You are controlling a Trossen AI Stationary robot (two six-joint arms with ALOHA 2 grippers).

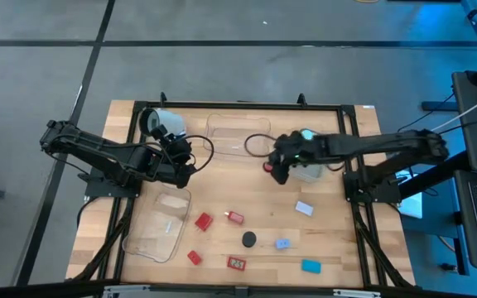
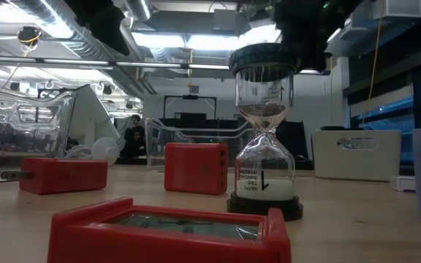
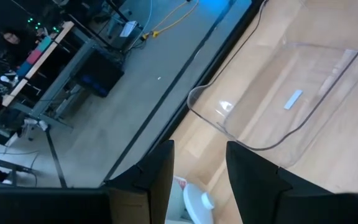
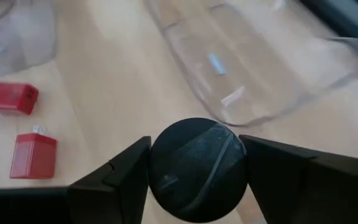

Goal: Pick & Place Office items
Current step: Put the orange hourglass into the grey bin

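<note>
right gripper [image 4: 194,168] clenched on black round knob [image 4: 196,169] (red underside in high view), beside clear tray [image 4: 253,62] | left gripper [image 3: 197,180] fingers slightly apart, empty, near white mug [image 1: 160,122] | red blocks [image 4: 33,155] near tray

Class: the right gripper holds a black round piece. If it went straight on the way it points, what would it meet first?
Probably the clear tray lying just ahead of the right gripper and its black round piece; depth is uncertain.
</note>
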